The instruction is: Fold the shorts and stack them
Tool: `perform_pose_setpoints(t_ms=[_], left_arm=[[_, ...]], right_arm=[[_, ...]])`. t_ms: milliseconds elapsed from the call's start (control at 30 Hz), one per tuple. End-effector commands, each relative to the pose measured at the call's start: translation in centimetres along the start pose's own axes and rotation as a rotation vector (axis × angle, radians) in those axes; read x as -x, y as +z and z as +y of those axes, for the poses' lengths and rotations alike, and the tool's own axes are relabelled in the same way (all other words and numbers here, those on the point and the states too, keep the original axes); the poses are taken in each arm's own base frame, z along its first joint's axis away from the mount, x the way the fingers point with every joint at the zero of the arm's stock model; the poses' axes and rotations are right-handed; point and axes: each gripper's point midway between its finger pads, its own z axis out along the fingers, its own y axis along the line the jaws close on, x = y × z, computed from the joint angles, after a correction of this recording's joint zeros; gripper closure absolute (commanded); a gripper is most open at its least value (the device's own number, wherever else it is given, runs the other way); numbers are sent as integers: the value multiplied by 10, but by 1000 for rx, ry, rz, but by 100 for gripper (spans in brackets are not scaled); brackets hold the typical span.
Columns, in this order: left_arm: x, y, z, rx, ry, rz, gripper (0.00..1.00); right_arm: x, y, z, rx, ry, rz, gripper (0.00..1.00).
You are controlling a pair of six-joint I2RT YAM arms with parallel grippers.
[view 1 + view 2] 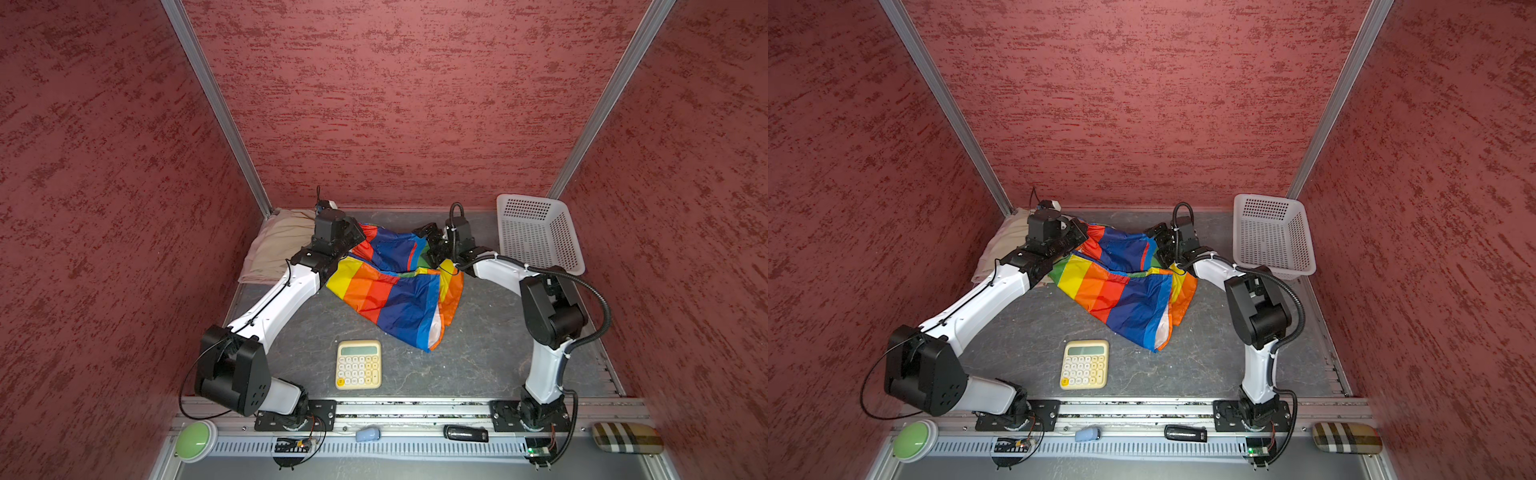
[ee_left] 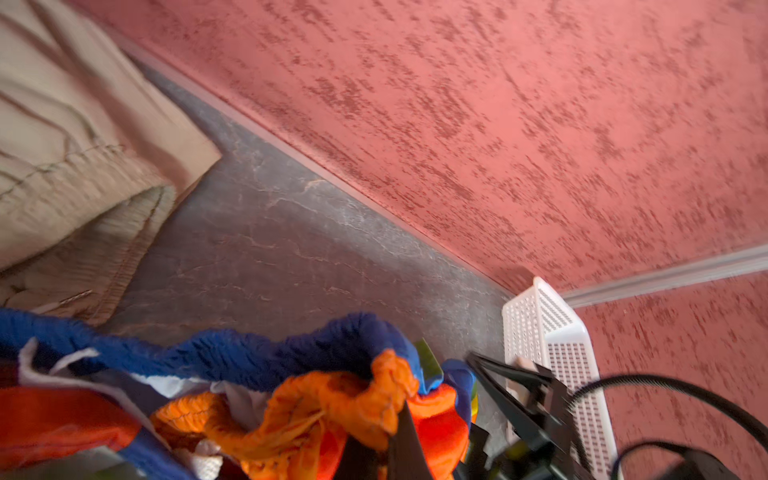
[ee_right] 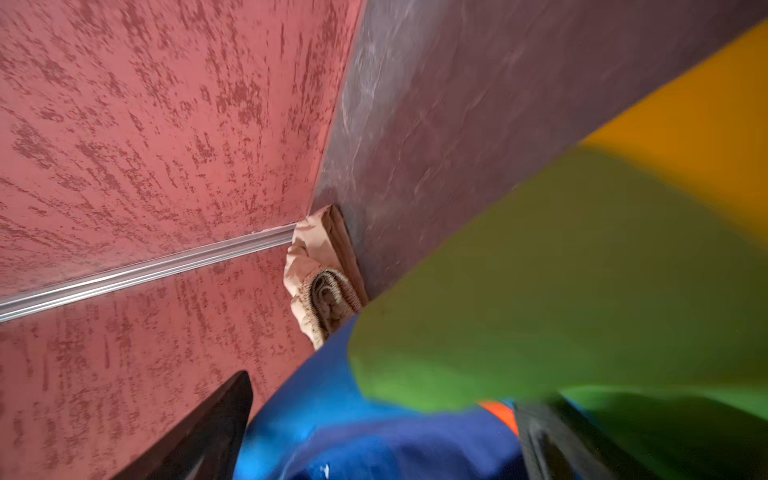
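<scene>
Rainbow shorts [image 2: 332,407] pinched — calculator [image 1: 358,365] keys illegible.

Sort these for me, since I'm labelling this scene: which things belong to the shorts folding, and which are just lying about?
Part of the job:
- rainbow shorts
- folded beige shorts

Just lying about:
- white basket
- calculator
- green button
- plaid case
- black stick
- small blue object

calculator [image 1: 358,364] centre-front | white basket [image 1: 528,212] back-right | green button [image 1: 195,440] front-left
</scene>
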Motion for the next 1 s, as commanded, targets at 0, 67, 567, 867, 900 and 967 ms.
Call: perform_pose_setpoints(t_ms=[0,67,567,867,900,967], left_arm=[[21,-18,-31,-68,102,-92,100],[20,-23,-34,-69,122,-100,100],[44,-46,-13,-32,90,-218,100],[54,-17,28,-82,-340,-70,100],[50,-16,40,-54,-372,-63,100],[37,-9,62,-19,-427,-33,100]], right_arm=[[4,6,46,143,56,21,1],[6,12,54,136,43,25,1],[44,-18,83,225,-111,-54,100],[50,-110,170,157,-560,-218,100],[42,-109,159,131,-570,-202,100],[25,-99,122,79,-562,-162,100]])
